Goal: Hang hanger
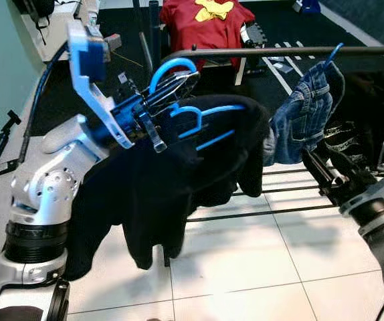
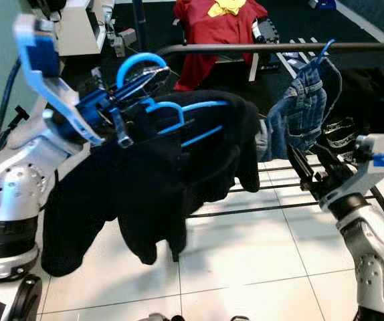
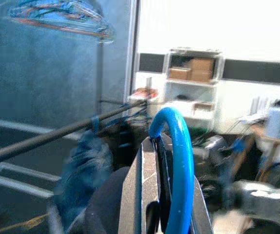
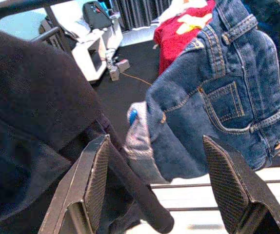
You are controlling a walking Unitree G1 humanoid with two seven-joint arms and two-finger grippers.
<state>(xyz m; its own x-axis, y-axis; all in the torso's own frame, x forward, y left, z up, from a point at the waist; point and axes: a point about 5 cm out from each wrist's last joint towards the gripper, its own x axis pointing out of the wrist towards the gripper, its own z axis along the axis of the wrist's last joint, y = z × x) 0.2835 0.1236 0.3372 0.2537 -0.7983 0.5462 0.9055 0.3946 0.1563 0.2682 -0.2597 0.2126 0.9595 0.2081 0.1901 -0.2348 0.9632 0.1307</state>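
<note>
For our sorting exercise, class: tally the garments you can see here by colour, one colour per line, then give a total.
Black garments, one on the blue plastic hanger and one behind the denim: 2
Blue denim jacket on the dark metal rail: 1
Red garment with a yellow print: 1
Total: 4 garments

Bright blue plastic hanger (image 1: 192,119) in the upper middle of the frame, carrying a black garment (image 1: 172,180) that droops in heavy folds toward the lower left. Tilted, hook (image 1: 172,67) curving up at the left, pinched between the left gripper (image 1: 178,83)'s fingers. Held just below and short of the dark horizontal rail (image 1: 279,51) crossing the upper frame, not yet hooked over it.
</note>
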